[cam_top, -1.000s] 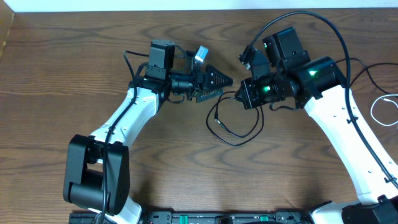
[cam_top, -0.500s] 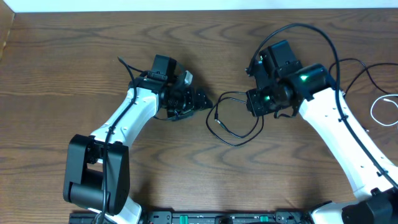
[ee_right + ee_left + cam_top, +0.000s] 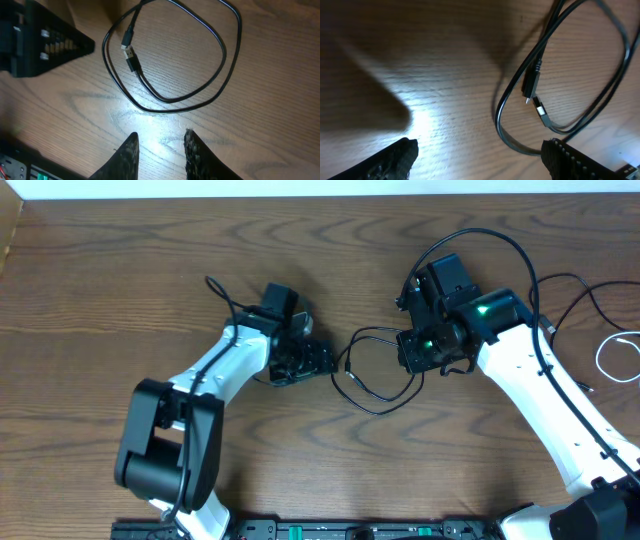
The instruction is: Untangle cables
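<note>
The black cable (image 3: 497,116) lies flat on the desk (image 3: 120,270) as a loose doubled loop between the two arms, with its two plug ends (image 3: 133,62) close together inside the loop. A white cable (image 3: 601,360) sits well apart at the far right edge. The left tool (image 3: 480,155) hovers low with its fingers spread wide and holds nothing, and the loop is just ahead of it. The right tool (image 3: 160,142) shows only a narrow gap and is also empty, on the loop's opposite side. The step in hand looks like a first grasp, and it is best made on the cord just behind one plug, where the strands run apart, so only one is caught. The left tool should straddle that strand squarely before closing. Any pull should be slow and low, away from the other arm, so the loop opens instead of cinching.
</note>
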Tool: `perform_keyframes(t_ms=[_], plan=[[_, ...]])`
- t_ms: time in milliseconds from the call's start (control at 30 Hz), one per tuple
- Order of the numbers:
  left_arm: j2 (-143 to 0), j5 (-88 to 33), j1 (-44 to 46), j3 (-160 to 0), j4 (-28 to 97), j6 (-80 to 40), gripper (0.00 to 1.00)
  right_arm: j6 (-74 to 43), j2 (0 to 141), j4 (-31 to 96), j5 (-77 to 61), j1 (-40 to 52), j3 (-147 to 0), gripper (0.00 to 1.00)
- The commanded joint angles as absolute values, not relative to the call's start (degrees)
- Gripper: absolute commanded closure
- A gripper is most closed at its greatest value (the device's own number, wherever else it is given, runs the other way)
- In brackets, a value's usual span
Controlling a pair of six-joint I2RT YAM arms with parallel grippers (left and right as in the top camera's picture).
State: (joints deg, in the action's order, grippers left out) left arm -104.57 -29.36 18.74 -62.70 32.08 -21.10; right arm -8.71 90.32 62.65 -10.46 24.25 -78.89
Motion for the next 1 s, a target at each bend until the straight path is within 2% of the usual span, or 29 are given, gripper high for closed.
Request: perform_keyframes(t_ms=[0, 367, 467, 733, 867, 967], plan=[[-106.30, -28.25, 20.47, -62.37, 30.81, -20.40, 0.16, -8.49, 90.39, 62.57, -10.00, 24.47, -78.56, 0.74], [-108.03, -28.64, 24.84, -62.35, 27.40, -20.69, 0.17, -8.51, 90.39, 62.61, -10.00, 24.47, -78.56, 0.74], [-108.03, -29.32, 26.35, -62.35, 26.59, -21.04, 0.23, -8.51, 90.39, 62.59, -10.00, 24.47, -78.56, 0.75], [-108.16, -28.36, 28.71, -62.35, 25.80, -21.02, 0.43, -8.49, 90.39, 62.81, -10.00, 24.47, -78.56, 0.75], [-108.16, -28.16, 28.69, -62.35, 25.80, -21.02, 0.61, -8.49, 90.39, 62.81, -10.00, 24.47, -78.56, 0.75], [-108.14, -28.16, 28.69, -62.37, 25.78, -21.02, 0.69, -8.47, 90.39, 62.76, -9.98, 24.47, -78.56, 0.75]])
